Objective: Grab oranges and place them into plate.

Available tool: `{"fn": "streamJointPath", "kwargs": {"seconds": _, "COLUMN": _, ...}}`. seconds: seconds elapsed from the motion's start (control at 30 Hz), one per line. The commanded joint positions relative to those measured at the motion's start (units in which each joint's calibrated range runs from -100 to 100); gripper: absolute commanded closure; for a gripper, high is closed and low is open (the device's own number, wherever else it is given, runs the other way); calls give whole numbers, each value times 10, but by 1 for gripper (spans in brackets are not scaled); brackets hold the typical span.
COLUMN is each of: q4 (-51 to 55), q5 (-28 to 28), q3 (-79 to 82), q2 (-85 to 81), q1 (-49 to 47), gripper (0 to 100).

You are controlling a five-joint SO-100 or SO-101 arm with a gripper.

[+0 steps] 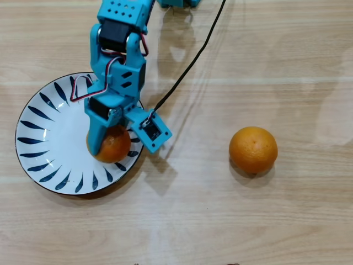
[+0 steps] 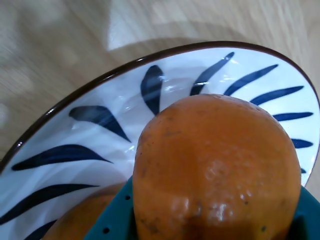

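Orange (image 2: 215, 170) filling wrist view, clamped between teal gripper (image 1: 108, 144) fingers, held over the plate (image 1: 38, 118) near its right rim. Second orange (image 2: 82, 220) partly visible beneath. Third orange (image 1: 253, 149) on wooden table (image 1: 276, 66), well apart to the right in overhead view.

The overhead view looks straight down on the table (image 1: 287, 221) from well above, taking in the arm (image 1: 118, 61), which enters from 12 o'clock, the plate (image 1: 38, 138) at 9 o'clock and a loose orange (image 1: 253, 149) at 3 o'clock. The wrist view sits on the gripper (image 2: 210, 227), very close in, facing obliquely down and forward across the plate (image 2: 100, 130); the held orange (image 2: 215, 170) fills its frame from centre to 6 o'clock, with table visible beyond the rim at 12 o'clock. Both views share the plate, the held orange (image 1: 113, 146) and the nearby table surface.
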Motion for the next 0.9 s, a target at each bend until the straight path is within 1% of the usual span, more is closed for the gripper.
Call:
{"fn": "streamJointPath", "kwargs": {"seconds": 0.0, "q4": -14, "q5": -19, "q3": -45, "q2": -9, "q1": 3, "gripper": 78}}
{"fn": "streamJointPath", "kwargs": {"seconds": 0.07, "q4": -9, "q5": -23, "q3": -44, "q2": -11, "q1": 2, "gripper": 75}}
{"fn": "streamJointPath", "kwargs": {"seconds": 0.1, "q4": -9, "q5": -23, "q3": -47, "q2": -12, "q1": 2, "gripper": 72}}
{"fn": "streamJointPath", "kwargs": {"seconds": 0.2, "q4": -8, "q5": -26, "q3": -44, "q2": -19, "q1": -3, "gripper": 57}}
{"fn": "streamJointPath", "kwargs": {"seconds": 0.27, "q4": 2, "q5": -27, "q3": -38, "q2": -35, "q1": -13, "gripper": 49}}
{"fn": "streamJointPath", "kwargs": {"seconds": 0.33, "q4": 41, "q5": -27, "q3": -32, "q2": -62, "q1": -20, "gripper": 48}}
{"fn": "streamJointPath", "kwargs": {"seconds": 0.47, "q4": 149, "q5": -27, "q3": -31, "q2": -117, "q1": -34, "gripper": 48}}
{"fn": "streamJointPath", "kwargs": {"seconds": 0.53, "q4": 182, "q5": -27, "q3": -31, "q2": -144, "q1": -51, "gripper": 48}}
{"fn": "streamJointPath", "kwargs": {"seconds": 0.6, "q4": 204, "q5": -26, "q3": -31, "q2": -176, "q1": -86, "gripper": 50}}
{"fn": "streamJointPath", "kwargs": {"seconds": 0.77, "q4": 214, "q5": -30, "q3": -31, "q2": -236, "q1": -217, "gripper": 69}}
{"fn": "streamJointPath", "kwargs": {"seconds": 0.8, "q4": 212, "q5": -42, "q3": -30, "q2": -236, "q1": -244, "gripper": 73}}
{"fn": "streamJointPath", "kwargs": {"seconds": 0.87, "q4": 212, "q5": -80, "q3": -30, "q2": -222, "q1": -289, "gripper": 76}}
